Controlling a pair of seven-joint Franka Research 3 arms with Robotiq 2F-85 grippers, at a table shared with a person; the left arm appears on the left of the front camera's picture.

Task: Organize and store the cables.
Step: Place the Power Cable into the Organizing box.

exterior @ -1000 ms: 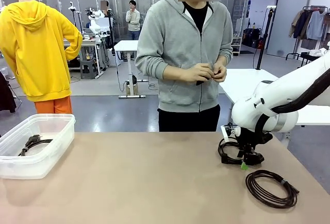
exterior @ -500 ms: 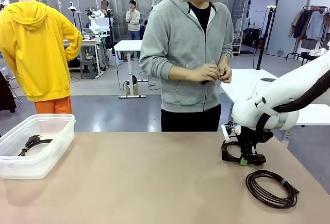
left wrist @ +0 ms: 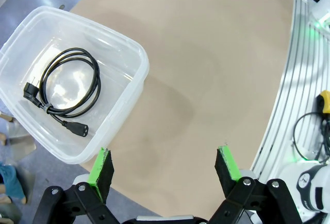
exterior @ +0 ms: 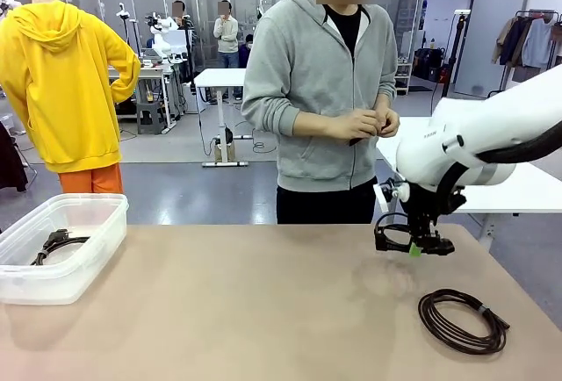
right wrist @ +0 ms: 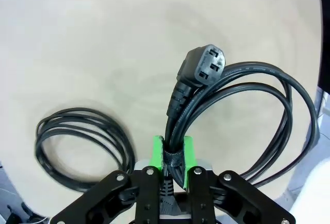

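Right tool [right wrist: 173,149]: jaws pinched almost together on the held cable [right wrist: 281,100]. The green pads clamp the bundle at its binding strap. Gripping there likely keeps the loops from springing apart, so the coil travels as one piece. The plug end sticks up past the pads and the loops sag to one side.

From the front, the right tool [exterior: 413,248] and its cable [exterior: 379,233] hang a little above the table [exterior: 246,311], well apart from the bin [exterior: 61,214] and on the opposite side of the table from it. Judged step: carry across to the bin.

Loose coil [exterior: 460,319]: flat on the table, farther from the bin than the held cable is, nearer the robot's edge. Probably next in line.

Stored cable [left wrist: 69,87]: lies coiled on the bin's floor, both plugs inside the walls. There looks to be room beside it.

Left tool [left wrist: 164,154]: jaws fully spread, holding nothing, poised above the table just beside the bin's [left wrist: 142,74] rim.

Person's hands [exterior: 360,124]: together at the waist beyond the far edge, well apart from the bin, fingering something small and dark; cannot tell what.
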